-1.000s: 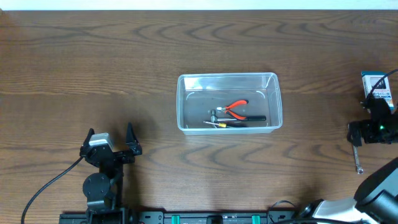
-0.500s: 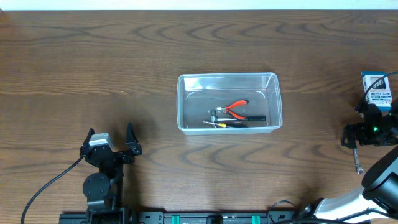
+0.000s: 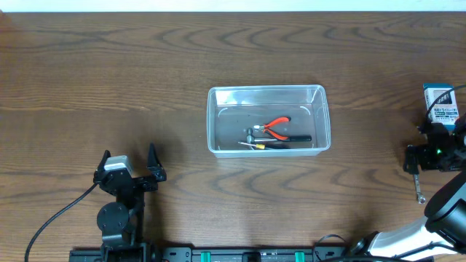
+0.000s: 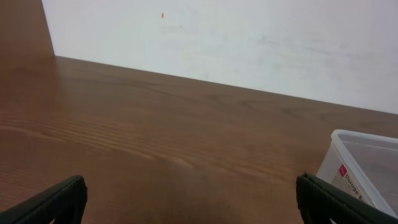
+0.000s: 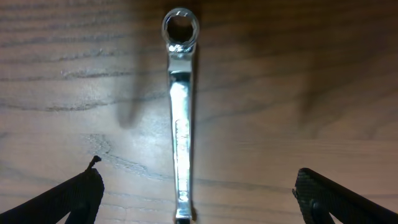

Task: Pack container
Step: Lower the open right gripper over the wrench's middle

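Note:
The clear plastic container point(image 3: 268, 119) stands mid-table and holds red-handled pliers point(image 3: 277, 126) and other small tools. Its corner shows at the right edge of the left wrist view point(image 4: 364, 168). A silver wrench point(image 5: 180, 118) lies on the wood at the far right point(image 3: 418, 187). My right gripper point(image 5: 199, 199) is open, low above the wrench, a finger on each side of the shaft, not touching it. In the overhead view it sits at the right edge point(image 3: 435, 154). My left gripper point(image 3: 129, 175) is open and empty near the front left point(image 4: 189, 202).
A small blue-and-white box point(image 3: 443, 102) lies at the far right edge, just behind my right arm. A white wall rises behind the table in the left wrist view point(image 4: 236, 43).
My right gripper has come down closer to the wrench. The left arm and the container have not moved.

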`<state>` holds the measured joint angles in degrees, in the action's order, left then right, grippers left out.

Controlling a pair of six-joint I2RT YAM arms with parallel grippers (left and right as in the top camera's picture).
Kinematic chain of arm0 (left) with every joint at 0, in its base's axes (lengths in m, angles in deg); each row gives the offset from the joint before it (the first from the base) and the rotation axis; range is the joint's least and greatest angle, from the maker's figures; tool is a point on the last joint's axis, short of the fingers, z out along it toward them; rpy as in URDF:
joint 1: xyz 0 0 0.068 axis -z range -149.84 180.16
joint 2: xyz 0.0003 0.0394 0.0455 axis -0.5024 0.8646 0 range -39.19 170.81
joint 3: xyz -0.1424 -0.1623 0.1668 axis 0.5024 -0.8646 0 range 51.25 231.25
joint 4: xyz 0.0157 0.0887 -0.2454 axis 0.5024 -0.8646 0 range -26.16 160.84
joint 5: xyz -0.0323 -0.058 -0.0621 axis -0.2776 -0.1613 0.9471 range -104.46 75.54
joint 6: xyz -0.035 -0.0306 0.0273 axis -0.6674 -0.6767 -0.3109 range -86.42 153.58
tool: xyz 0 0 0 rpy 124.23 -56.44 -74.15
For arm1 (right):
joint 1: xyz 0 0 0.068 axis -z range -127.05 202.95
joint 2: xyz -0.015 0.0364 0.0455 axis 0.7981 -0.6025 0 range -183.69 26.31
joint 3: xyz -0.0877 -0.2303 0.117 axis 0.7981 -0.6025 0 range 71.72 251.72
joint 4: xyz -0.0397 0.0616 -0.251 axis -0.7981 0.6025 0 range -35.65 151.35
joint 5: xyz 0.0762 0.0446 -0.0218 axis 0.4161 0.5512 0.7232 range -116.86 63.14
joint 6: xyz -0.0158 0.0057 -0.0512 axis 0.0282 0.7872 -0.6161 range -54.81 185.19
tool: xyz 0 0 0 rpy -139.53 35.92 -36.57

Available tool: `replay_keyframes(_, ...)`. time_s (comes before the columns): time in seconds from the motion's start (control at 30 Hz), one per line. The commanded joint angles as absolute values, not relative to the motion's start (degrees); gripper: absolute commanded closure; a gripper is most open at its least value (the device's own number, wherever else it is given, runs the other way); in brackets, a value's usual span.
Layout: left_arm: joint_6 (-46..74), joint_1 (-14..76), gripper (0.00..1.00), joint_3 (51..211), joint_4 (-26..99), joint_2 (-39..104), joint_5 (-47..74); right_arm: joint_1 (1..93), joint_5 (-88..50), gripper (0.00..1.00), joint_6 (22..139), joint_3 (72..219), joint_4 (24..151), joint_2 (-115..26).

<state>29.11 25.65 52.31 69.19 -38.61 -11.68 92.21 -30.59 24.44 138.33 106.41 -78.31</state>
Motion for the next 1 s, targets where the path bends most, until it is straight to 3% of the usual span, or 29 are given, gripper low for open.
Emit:
replay_keyframes(0.0, 29.4, 25.3, 0.02, 51.5, 66.9, -39.0, -12.6, 92.3, -31.0, 0.01, 25.5, 136.7, 105.2, -78.7)
replay_keyframes(0.97, 29.4, 25.3, 0.02, 51.5, 66.8, -39.0, -12.6, 91.9, -31.4, 0.01, 26.6, 132.2, 102.7, -78.7)
